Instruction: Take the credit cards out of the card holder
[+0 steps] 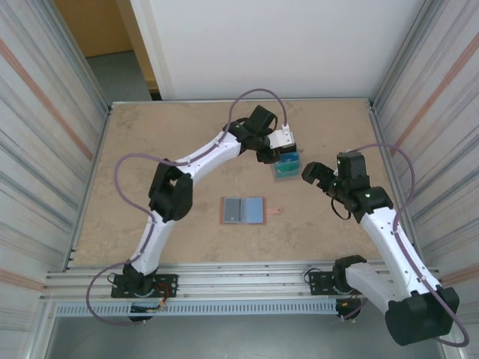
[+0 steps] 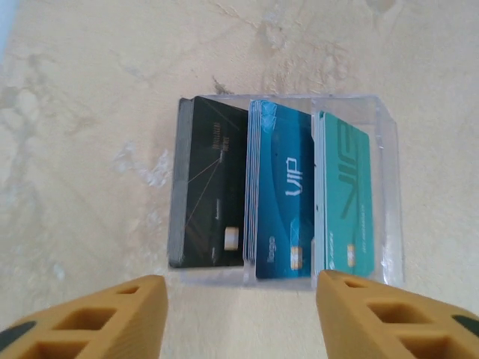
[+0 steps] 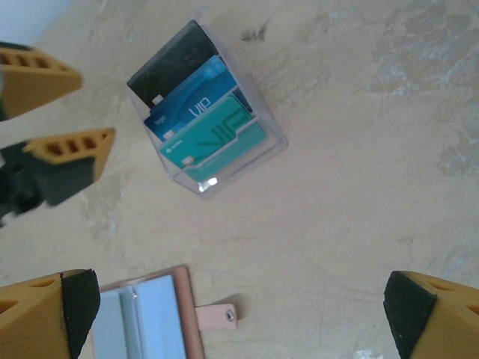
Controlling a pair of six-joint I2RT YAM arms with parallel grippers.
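Cards (image 2: 281, 198) in blue and teal stand on edge in a clear stand (image 2: 385, 187), next to a black stack (image 2: 213, 187), right of centre on the surface (image 1: 165, 149). The wallet (image 1: 242, 210) lies open and flat at centre, apart from the stand, with light-blue panels up and snap tab pointing right. Left hand (image 2: 239, 299) hovers over the stand, fingers moderately apart, holding nothing. Right hand (image 3: 239, 314) hangs just right of the stand, fingers wide, empty.

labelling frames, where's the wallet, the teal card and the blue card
wallet (image 1: 243, 210), top view, middle fold
teal card (image 2: 348, 198), left wrist view, card face
blue card (image 2: 284, 187), left wrist view, card face
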